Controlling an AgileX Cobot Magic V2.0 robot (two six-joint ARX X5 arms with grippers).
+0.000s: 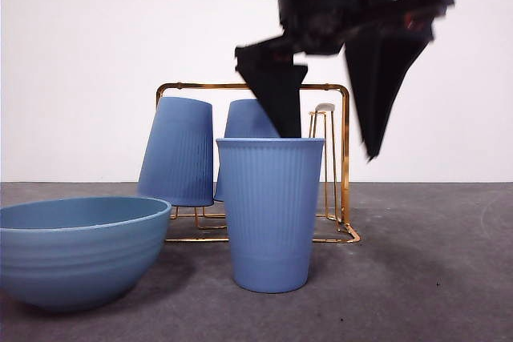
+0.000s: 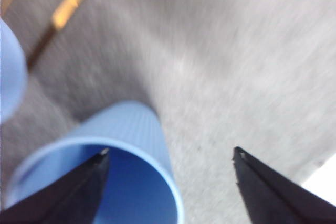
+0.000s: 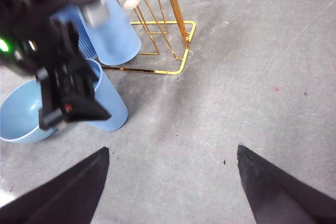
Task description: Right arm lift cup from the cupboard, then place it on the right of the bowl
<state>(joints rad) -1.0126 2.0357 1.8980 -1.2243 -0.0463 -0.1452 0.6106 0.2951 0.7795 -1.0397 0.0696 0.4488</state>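
A light blue ribbed cup [image 1: 270,214] stands upright on the table just right of the wide blue bowl [image 1: 76,246] and in front of the gold wire cupboard [image 1: 345,158]. My left gripper [image 1: 329,146] hangs over the cup, open. One jaw dips inside the rim and the other is outside to the right, clear of the wall. The left wrist view shows the cup [image 2: 136,129] under the left gripper [image 2: 169,152]. My right gripper [image 3: 171,149] is open and empty, high above bare table, away from the cup [image 3: 107,106] and the bowl [image 3: 21,114].
Two more blue cups [image 1: 178,150] [image 1: 248,120] sit upside down on the cupboard's pegs. One peg with a white tip [image 1: 325,107] is bare. The left arm [image 3: 58,61] blocks part of the right wrist view. Grey table lies to the right of the cup.
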